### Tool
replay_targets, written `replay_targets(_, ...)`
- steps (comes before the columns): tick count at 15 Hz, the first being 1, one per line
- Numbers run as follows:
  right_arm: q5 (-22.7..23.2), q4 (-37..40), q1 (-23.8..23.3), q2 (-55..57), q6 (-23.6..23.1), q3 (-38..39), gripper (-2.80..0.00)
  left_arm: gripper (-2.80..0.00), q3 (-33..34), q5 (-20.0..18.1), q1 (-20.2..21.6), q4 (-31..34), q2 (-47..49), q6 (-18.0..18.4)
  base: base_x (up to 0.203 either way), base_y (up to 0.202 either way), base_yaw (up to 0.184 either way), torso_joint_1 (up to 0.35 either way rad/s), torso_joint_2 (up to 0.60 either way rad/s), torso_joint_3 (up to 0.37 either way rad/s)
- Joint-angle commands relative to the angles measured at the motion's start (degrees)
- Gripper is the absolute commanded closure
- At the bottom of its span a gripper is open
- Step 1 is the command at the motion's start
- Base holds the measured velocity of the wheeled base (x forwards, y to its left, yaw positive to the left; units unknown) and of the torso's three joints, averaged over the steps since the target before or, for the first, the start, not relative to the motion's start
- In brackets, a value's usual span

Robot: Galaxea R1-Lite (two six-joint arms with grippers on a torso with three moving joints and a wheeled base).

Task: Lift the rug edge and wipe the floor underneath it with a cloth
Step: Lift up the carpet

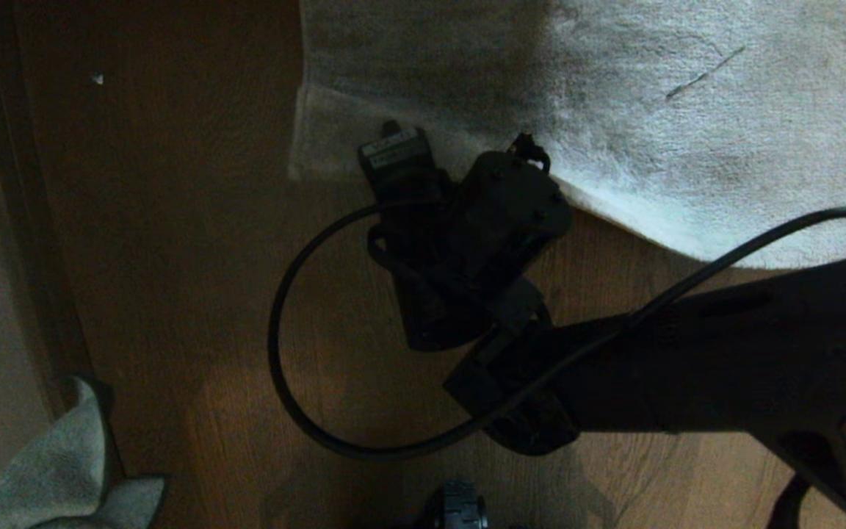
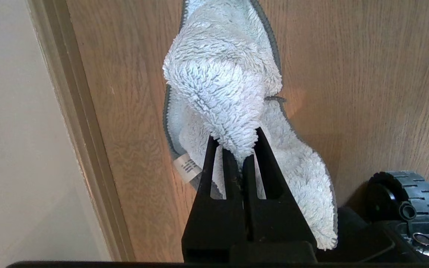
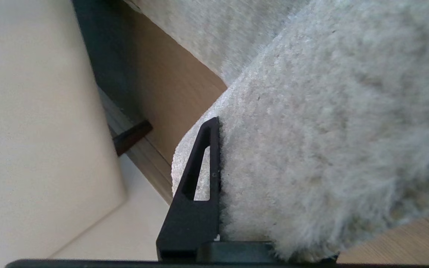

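We are pinching the rug edge (image 3: 311, 149) in our right gripper (image 3: 222, 178), jaws nearly closed on the pile, corner already curling off the floor (image 1: 195, 294). Our left gripper (image 2: 238, 156) is clamped tight on the cloth (image 2: 222, 82), hanging beside the baseboard (image 2: 84, 141). Wiping isn't started yet, we judge. Bare floor left of the rug is giving us room

Matte black plastic right arm (image 1: 724, 367) with a looping black cable (image 1: 283, 382), white label near the right gripper (image 3: 222, 193); slotted triangular black fingers (image 3: 196, 178).
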Motion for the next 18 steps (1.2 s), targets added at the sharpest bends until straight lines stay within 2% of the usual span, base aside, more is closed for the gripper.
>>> replay_targets(1,-0.24,-1.07,-0.10,0.31,0.28,0.00,0.00,0.00,0.00,0.00,0.01,0.05,0.00,0.01,0.000,0.000,0.000,0.000,0.00,0.000)
replay_targets(5,-0.26,-15.00,-0.87,-0.20,-1.13,1.79,0.00,0.00,0.00,0.00,0.01,-0.04,0.00,0.01,0.000,0.000,0.000,0.000,0.00,0.000)
replay_targets(7,-0.23,-18.20,-1.63,-1.40,-2.68,4.94,0.00,0.00,0.00,0.00,0.01,-0.04,0.00,0.01,0.000,0.000,0.000,0.000,0.00,0.000)
replay_targets(18,-0.06,-18.74,-7.39,-9.09,-3.06,6.76,0.00,0.00,0.00,0.00,0.01,-0.04,0.00,0.01,0.000,0.000,0.000,0.000,0.00,0.000)
